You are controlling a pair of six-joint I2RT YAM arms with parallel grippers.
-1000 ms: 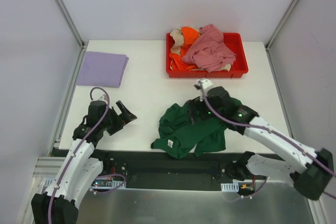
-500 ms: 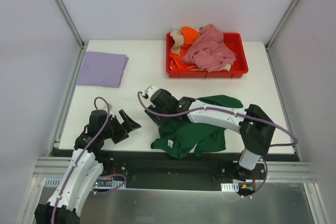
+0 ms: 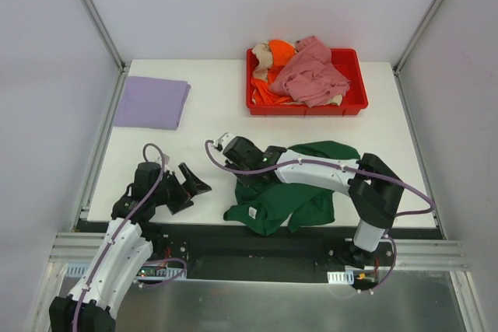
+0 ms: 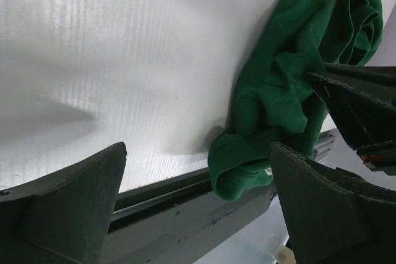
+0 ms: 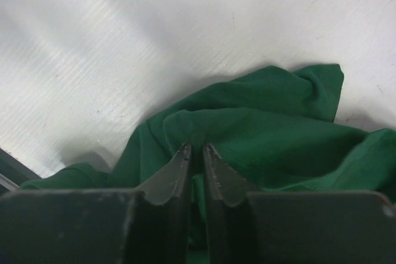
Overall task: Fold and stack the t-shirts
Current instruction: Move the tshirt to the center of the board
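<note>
A dark green t-shirt [image 3: 299, 196] lies crumpled at the table's near edge; it also shows in the left wrist view [image 4: 272, 91] and the right wrist view [image 5: 278, 122]. My right gripper [image 3: 246, 170] reaches across it to its upper left edge and is shut on a raised fold of the green cloth [image 5: 197, 145]. My left gripper [image 3: 192, 186] hovers low over the table left of the shirt, open and empty [image 4: 198, 153], apart from the cloth. A folded lavender t-shirt [image 3: 152, 102] lies flat at the far left.
A red tray [image 3: 306, 109] at the back holds a pink shirt [image 3: 311, 74], an orange one [image 3: 278, 52] and a beige one [image 3: 263, 57] in a heap. The table's dark front rail [image 4: 173, 205] runs just beneath the left gripper.
The right arm swung left across the green shirt to its left edge and its jaws closed on a fold. The left arm shifted slightly lower and right, still open.
</note>
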